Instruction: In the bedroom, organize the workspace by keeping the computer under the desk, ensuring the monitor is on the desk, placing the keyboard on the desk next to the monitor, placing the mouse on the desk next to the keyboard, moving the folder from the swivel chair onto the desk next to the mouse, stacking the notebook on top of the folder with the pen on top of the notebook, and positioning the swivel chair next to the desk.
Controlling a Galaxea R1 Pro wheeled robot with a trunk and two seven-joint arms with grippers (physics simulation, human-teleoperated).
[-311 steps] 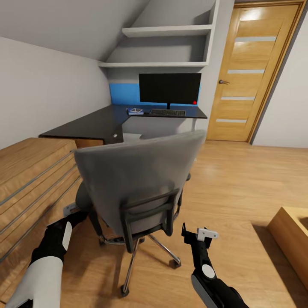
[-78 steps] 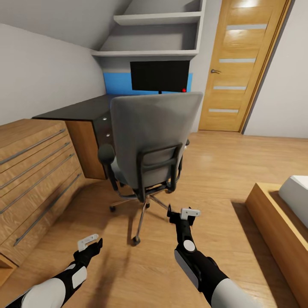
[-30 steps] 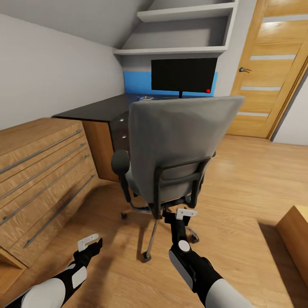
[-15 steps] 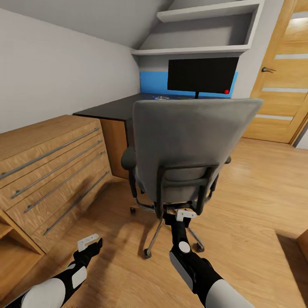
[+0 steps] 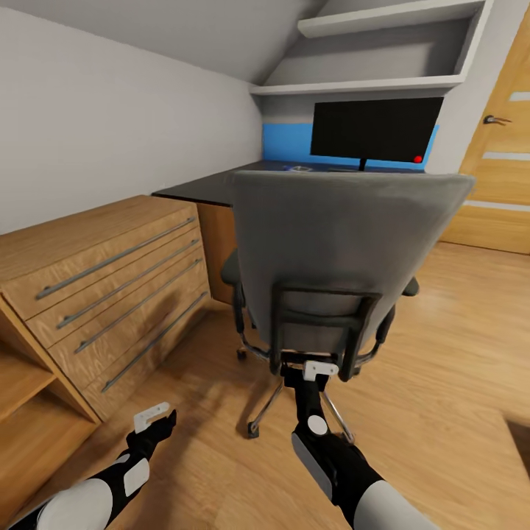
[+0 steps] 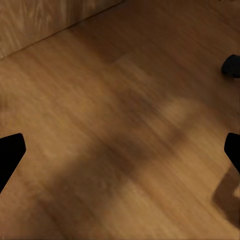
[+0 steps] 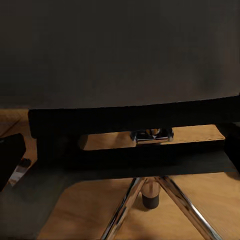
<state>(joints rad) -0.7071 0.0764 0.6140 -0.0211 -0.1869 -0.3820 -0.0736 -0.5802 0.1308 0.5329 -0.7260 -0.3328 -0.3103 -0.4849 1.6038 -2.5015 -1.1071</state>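
The grey swivel chair (image 5: 346,235) stands with its back to me, and its chrome base (image 7: 150,200) shows in the right wrist view. My right gripper (image 5: 312,374) is open just behind the chair's lower back frame (image 7: 130,135), with nothing between its fingers. My left gripper (image 5: 156,421) hangs open over the wooden floor (image 6: 115,100). Beyond the chair, the black monitor (image 5: 377,130) stands on the black-topped desk (image 5: 199,188). The chair back hides the seat, the folder and most of the desk top. The computer, keyboard, mouse and pen are out of view.
A light wooden chest (image 5: 96,272) with long bar handles stands at the left, close to the chair, with an open wooden shelf (image 5: 29,397) at its near end. A wooden door (image 5: 500,169) is at the right. White shelves (image 5: 383,81) hang above the desk.
The view has swung left and closed in, so the chair looms larger. The chair's back frame is now right at my right gripper. My left arm has lately held its pose.
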